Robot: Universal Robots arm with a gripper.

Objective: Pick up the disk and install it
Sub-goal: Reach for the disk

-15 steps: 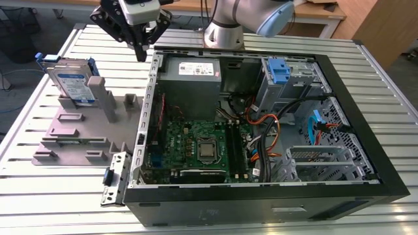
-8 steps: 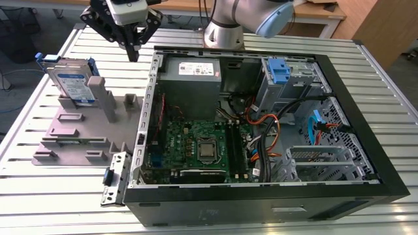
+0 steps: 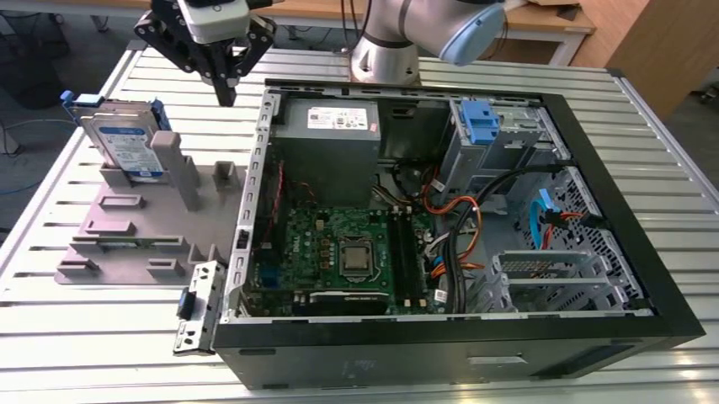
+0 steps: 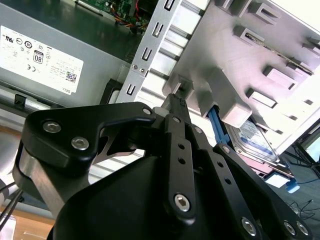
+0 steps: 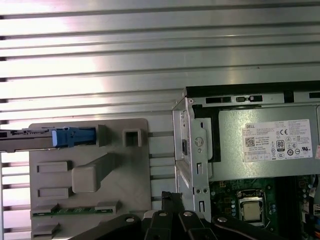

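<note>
The disk [image 3: 124, 139] is a silver hard drive with a blue-and-white label and blue side rails. It stands on edge in the far slot of the grey slotted tray [image 3: 118, 231] at the exterior view's left. My black gripper [image 3: 228, 98] hangs above the table between the disk and the open computer case [image 3: 629, 252], its fingers drawn together on nothing. The first wrist view shows the disk [image 5: 30, 137] edge-on with its blue rail, and the gripper [image 5: 172, 196] over the tray [image 5: 135, 170]. In the second wrist view the gripper [image 4: 175, 100] points at the tray [image 4: 240, 65] beside the disk [image 4: 255, 142].
The open case lies on its side on a slatted metal table [image 3: 101, 353]. It holds a grey power supply box [image 3: 328, 126], a green motherboard [image 3: 337, 252], cables and a blue-latched drive bay [image 3: 483, 126]. A loose metal bracket [image 3: 197, 307] lies by the case's near corner.
</note>
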